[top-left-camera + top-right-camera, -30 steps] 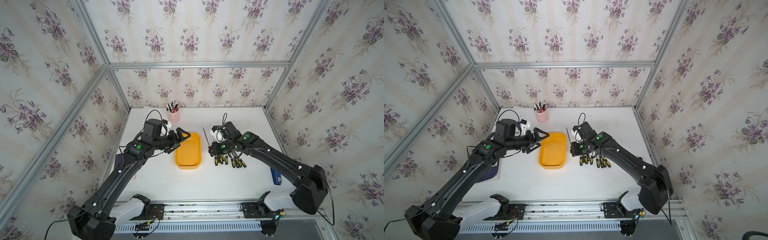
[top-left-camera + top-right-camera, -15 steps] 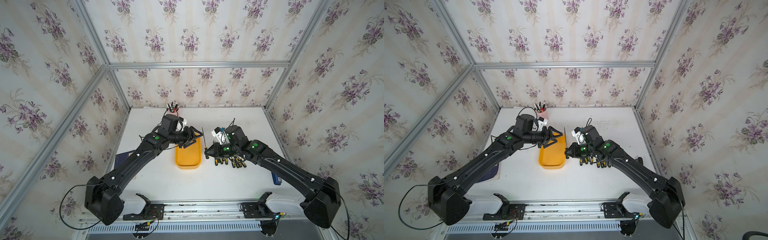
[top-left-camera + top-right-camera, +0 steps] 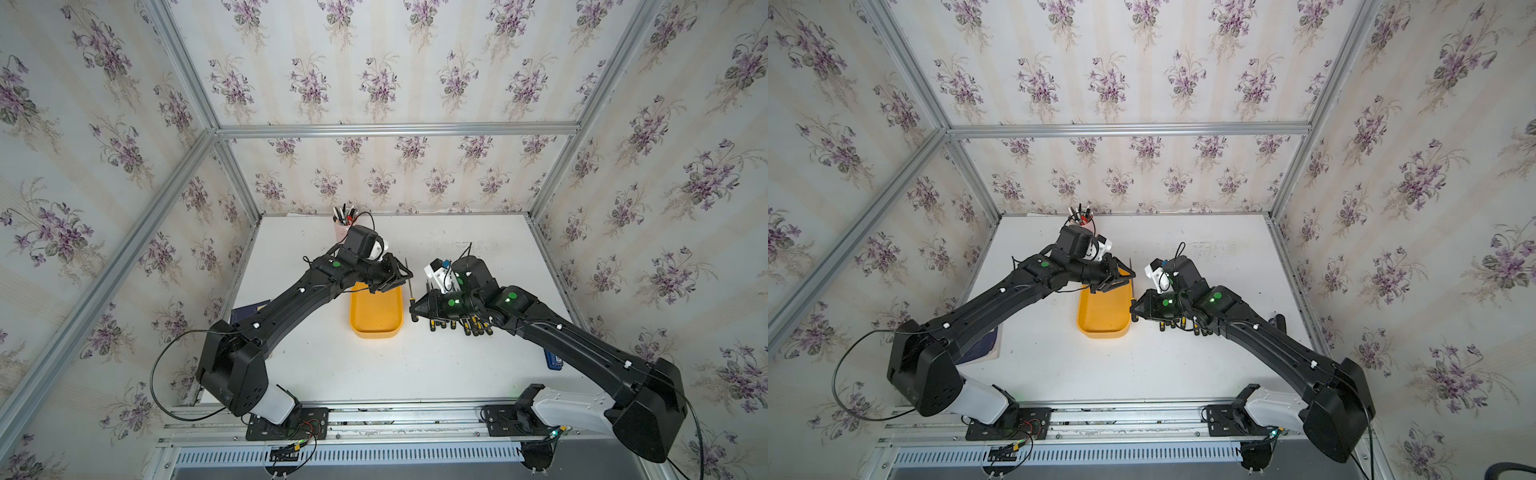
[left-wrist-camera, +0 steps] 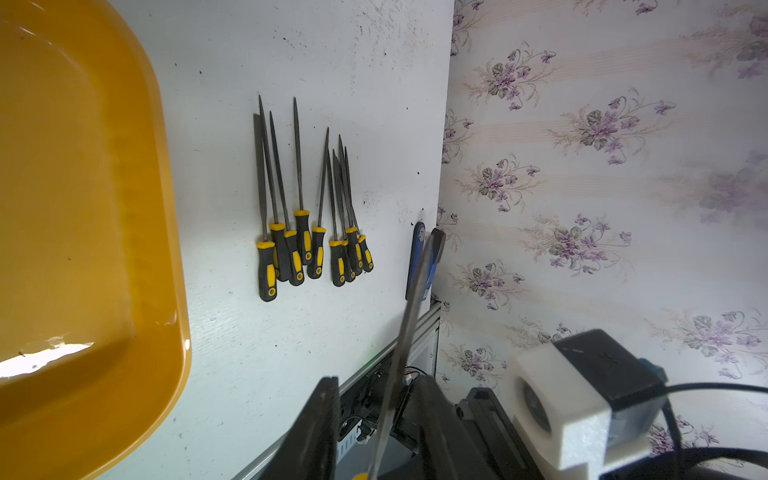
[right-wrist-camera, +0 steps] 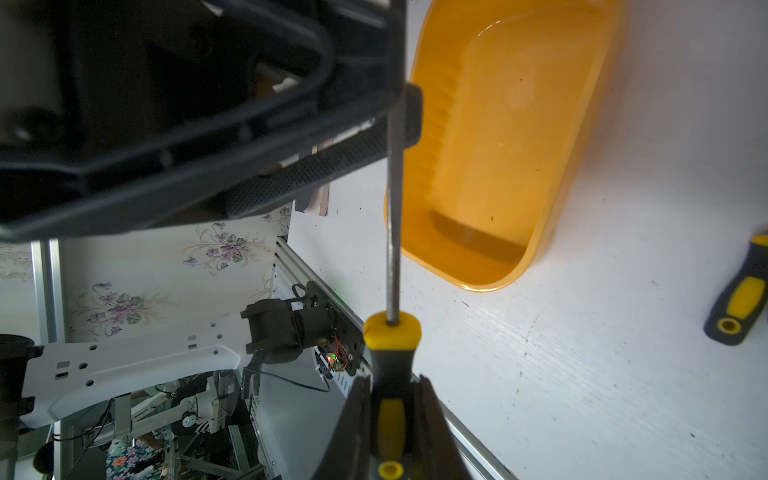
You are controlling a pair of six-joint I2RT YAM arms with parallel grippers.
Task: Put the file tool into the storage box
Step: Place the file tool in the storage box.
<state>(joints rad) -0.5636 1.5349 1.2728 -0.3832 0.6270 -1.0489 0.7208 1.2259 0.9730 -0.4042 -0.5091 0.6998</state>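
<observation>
Item: file tool [image 5: 394, 257], black-and-yellow handle, slim grey blade; held in the air just beside the long side of the storage box [image 3: 376, 332] that faces the robot's right, lying roughly parallel to that side and outside the box. Right end effector [image 5: 392, 399]: clamped on the file's handle, a finger on either side of it, near the box's near end. Left end effector [image 4: 376, 386]: reaching over the box's far end, jaws narrowly apart with the blade passing between them; the left wrist view shows a gap between the blade and one finger, and contact with the other finger cannot be told. Storage box: shallow yellow-orange tray with rounded corners, resting flat on the white tabletop [image 3: 374, 374]. Further files [image 4: 307, 232]: a cluster with matching handles, lying on the tabletop to the robot's right of the box, apart from it, blades pointing away from the robot. Pink pen cup [image 3: 341, 228]: beyond the box's far end, partly hidden by the left arm. Dark blue book [image 3: 984, 345]: to the robot's left of the box, well apart.
</observation>
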